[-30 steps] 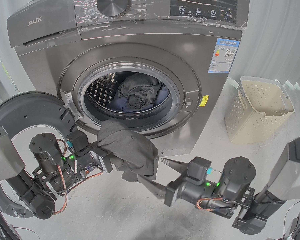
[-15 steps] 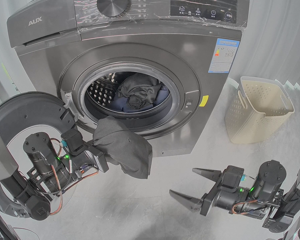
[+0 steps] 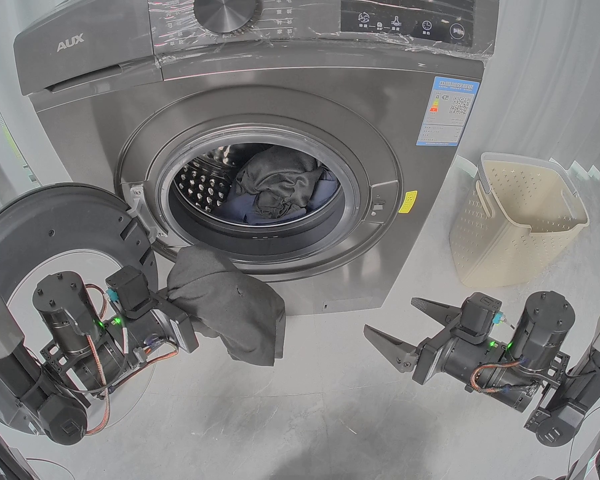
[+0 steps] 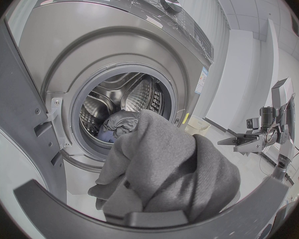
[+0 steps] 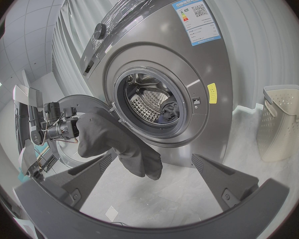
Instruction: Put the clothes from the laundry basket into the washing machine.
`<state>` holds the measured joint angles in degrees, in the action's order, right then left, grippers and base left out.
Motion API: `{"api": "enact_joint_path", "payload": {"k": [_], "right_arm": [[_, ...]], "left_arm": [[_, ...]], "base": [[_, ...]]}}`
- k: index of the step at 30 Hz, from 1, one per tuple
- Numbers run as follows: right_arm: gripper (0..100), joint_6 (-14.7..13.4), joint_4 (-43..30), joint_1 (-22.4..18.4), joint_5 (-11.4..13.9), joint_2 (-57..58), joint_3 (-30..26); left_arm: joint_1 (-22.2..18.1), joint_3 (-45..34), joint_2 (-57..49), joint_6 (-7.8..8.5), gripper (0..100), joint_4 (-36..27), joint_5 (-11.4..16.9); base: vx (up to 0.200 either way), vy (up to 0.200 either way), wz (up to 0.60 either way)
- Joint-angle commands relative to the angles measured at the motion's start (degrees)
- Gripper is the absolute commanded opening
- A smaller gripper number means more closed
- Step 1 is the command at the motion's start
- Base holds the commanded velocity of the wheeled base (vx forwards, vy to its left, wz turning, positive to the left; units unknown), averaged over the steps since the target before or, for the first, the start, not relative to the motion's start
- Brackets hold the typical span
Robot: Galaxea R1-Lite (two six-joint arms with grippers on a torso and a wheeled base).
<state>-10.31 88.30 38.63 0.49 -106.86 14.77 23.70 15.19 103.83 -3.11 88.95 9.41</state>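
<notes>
- Showing the round door [image 3: 53, 228] swung wide open at the left, hinged on the left side of the washer [image 3: 300, 88].
- Pinching a dark grey garment [image 3: 227, 301] in the left gripper [image 3: 180, 315], just right of the door and near of the washer front; fingers closed tight on one bunched end and mostly buried in the cloth.
- Draping the rest of the garment off to the right and downward, clear of the floor [image 3: 300, 408], below the lower rim of the washer's mouth; cannot tell whether the cloth touches the washer front.
- Holding more clothes [image 3: 277, 178] inside the drum [image 3: 200, 181], toward its right: a dark grey piece heaped on something blue, with bare perforated wall to their left.
- Poising the right gripper [image 3: 390, 316] well above the floor at the near right, well apart from the garment; jaws spread wide with nothing between them, tips aimed left.
- Finding the cream perforated basket [image 3: 493, 235] upright on the floor at the far right, just beside the washer's right side and farther off than the right gripper.
</notes>
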Motion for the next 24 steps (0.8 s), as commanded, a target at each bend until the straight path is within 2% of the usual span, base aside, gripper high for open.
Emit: {"api": "enact_joint_path", "payload": {"k": [1, 9, 24], "right_arm": [[100, -0.06, 0.03, -0.22, -0.05, -0.36, 0.34], [100, -0.15, 0.03, -0.14, -0.05, -0.36, 0.43], [100, -0.23, 0.03, 0.57, -0.14, -0.45, -0.1]], "left_arm": [[0.21, -0.86, -1.08, -0.14, 0, 0.08, 0.26], [1.53, -0.86, -1.0, -0.14, 0, 0.08, 0.43], [3.55, 0.28, 0.24, -0.06, 0, 0.08, 0.26]], "base": [[0.0, 0.0, 0.0], [0.0, 0.0, 0.0], [0.2, 0.0, 0.0]]}}
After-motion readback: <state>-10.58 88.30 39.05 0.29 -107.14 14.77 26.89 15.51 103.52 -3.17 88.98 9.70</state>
